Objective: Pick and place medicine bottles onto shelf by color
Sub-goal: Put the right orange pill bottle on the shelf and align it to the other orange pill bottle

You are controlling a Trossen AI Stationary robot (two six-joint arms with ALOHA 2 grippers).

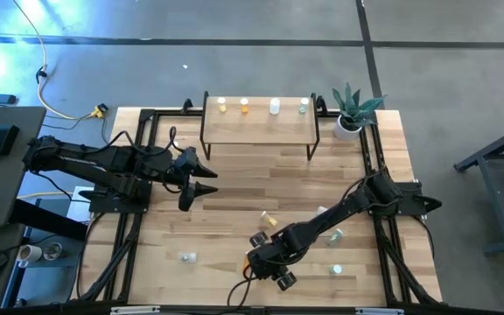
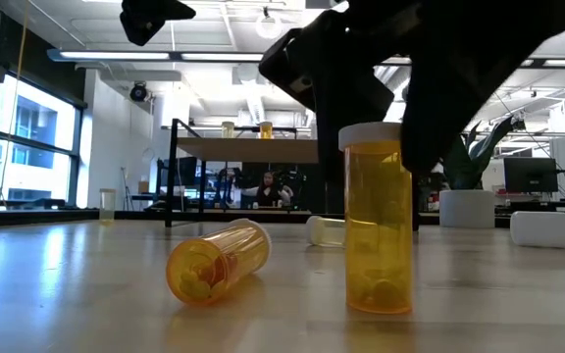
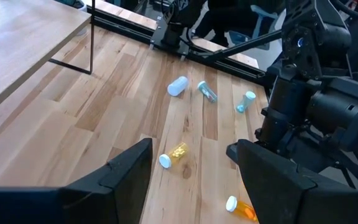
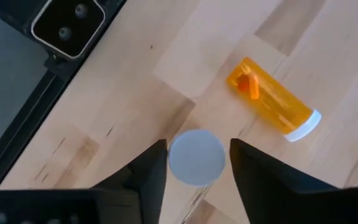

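An orange medicine bottle (image 2: 376,230) with a white cap (image 4: 196,157) stands upright on the table near its front edge. My right gripper (image 4: 197,165) reaches down over it, open. Its fingers stand close on either side of the cap, and a thin gap shows at one side. A second orange bottle (image 4: 272,99) lies on its side close by. My left gripper (image 3: 191,168) hangs open and empty above the table's left part. The shelf (image 1: 256,129) stands at the far edge and carries yellow (image 1: 222,105), orange (image 1: 244,106), white (image 1: 275,107) and greenish (image 1: 304,106) bottles, all upright.
Loose bottles lie on the table: a yellow one (image 3: 174,155), a white one (image 3: 178,86), clear ones (image 3: 207,91) (image 3: 245,101) and one at front left (image 1: 186,257). A potted plant (image 1: 350,118) stands right of the shelf. Black frame rails (image 1: 379,175) run along both sides.
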